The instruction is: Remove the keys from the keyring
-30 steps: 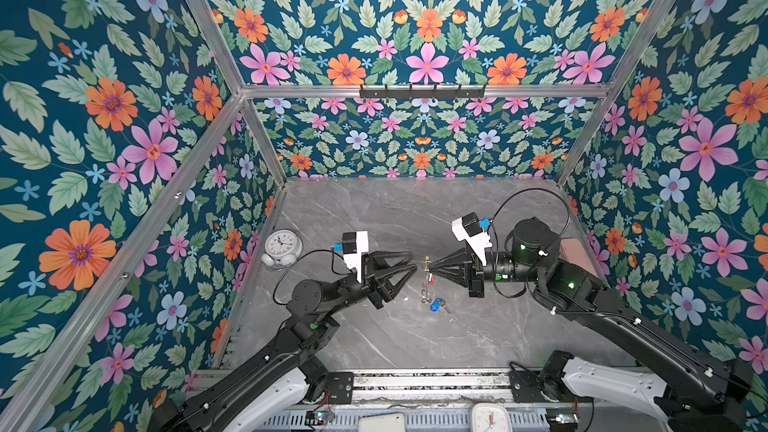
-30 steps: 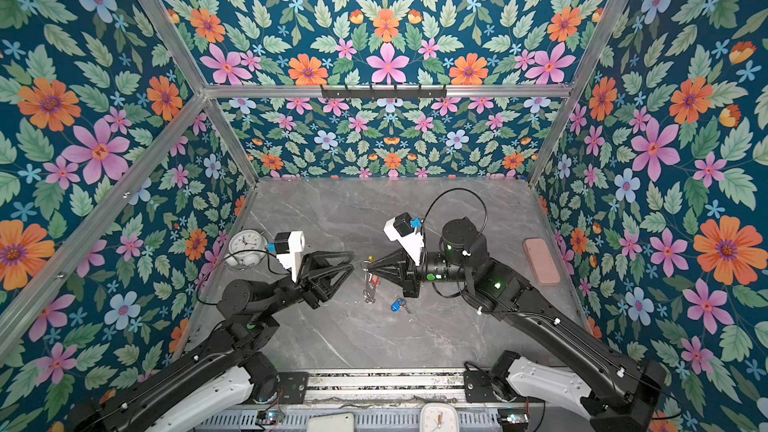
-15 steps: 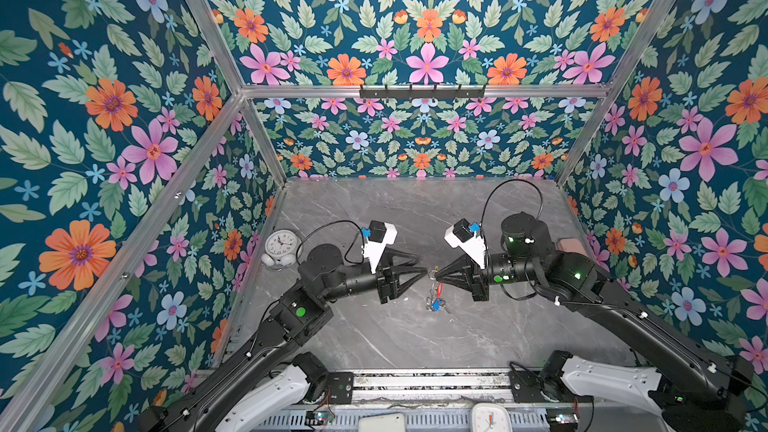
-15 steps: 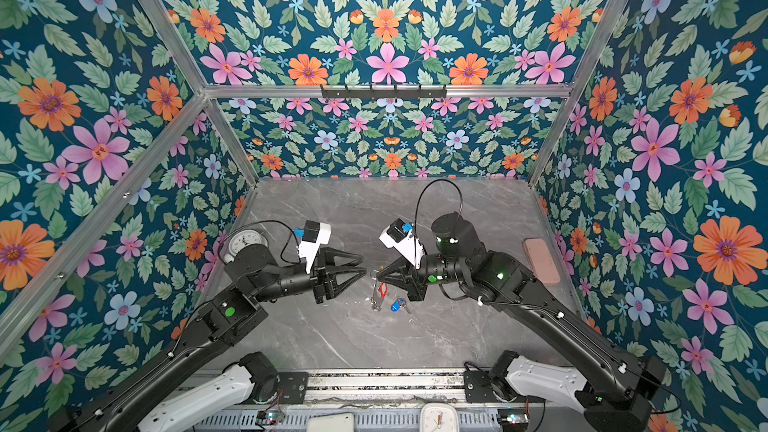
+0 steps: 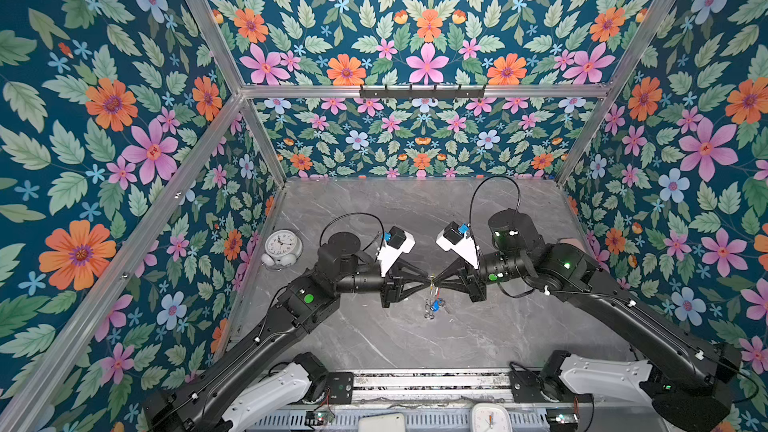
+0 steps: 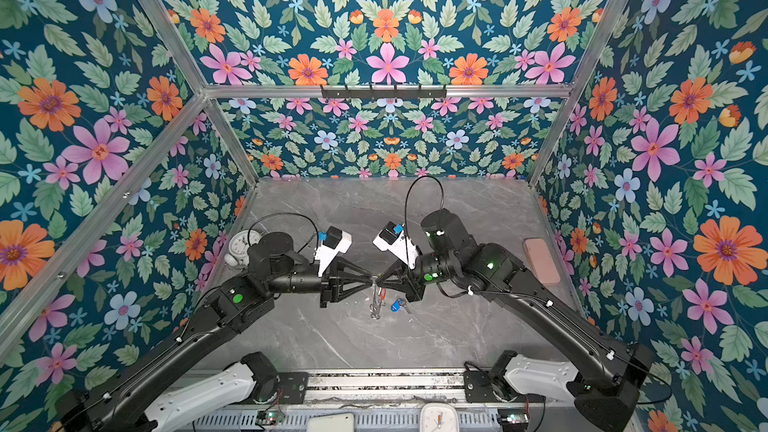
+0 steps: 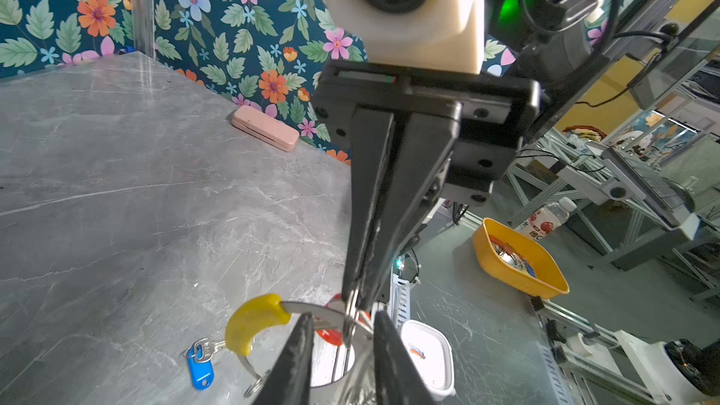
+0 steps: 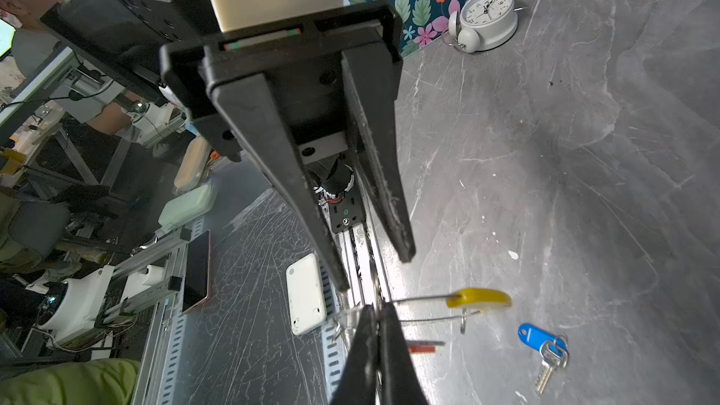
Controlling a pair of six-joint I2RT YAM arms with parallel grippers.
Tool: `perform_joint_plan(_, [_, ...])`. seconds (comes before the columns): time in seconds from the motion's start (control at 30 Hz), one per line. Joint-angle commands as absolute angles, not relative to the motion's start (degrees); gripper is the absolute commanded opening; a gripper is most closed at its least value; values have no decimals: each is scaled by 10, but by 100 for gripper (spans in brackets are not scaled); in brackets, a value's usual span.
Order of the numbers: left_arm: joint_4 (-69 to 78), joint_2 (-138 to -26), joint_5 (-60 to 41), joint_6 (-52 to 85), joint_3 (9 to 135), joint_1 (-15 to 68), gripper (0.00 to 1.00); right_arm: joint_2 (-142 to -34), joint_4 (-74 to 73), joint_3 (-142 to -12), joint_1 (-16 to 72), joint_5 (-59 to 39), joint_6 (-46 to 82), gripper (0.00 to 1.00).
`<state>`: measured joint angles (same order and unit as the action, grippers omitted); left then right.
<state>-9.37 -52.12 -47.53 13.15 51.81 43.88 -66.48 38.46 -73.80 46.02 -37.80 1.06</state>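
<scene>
Item, far left: white alarm clock (image 5: 282, 248), standing by the wall on the grey table (image 5: 374, 338); item: my left gripper (image 5: 426, 279), jaws apart, one finger on either side of the keyring's band, and I see neither finger pressing it; item, centre: keyring (image 7: 296, 307), held up by one edge and hanging toward the table, its yellow sleeve (image 7: 253, 321) on the arc away from the pinch; item: red-tagged key (image 6: 382, 293), hanging close under the held spot, its link to the hoop hidden from me; item: blue-tagged key (image 8: 545, 346), flat on the table, apart from the hoop; item: my right gripper (image 5: 438, 280), fingers pressed together on the keyring's rim, tip to tip with the left one; item, far right: pink case (image 6: 540, 261), lying beside the wall.
</scene>
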Motion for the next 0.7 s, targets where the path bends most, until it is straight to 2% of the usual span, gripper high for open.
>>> perform_joint_plan(0.0, [-92, -526, -504, 120, 526, 439, 23, -668, 385, -742, 461, -388, 3, 0])
perform_joint_plan(0.17, [-83, -534, -522, 126, 527, 438, 14, -671, 383, -745, 461, -383, 4, 0])
perform_joint_plan(0.4, [-81, -537, -533, 127, 526, 438, 13, -671, 375, -746, 461, -380, 5, 0])
perform_joint_plan(0.6, [-50, -538, -544, 144, 519, 438, 0, -675, 367, -745, 461, -383, 10, 0])
perform_joint_plan(0.67, [-28, -537, -545, 155, 512, 438, 0, -674, 358, -744, 461, -381, 14, 0])
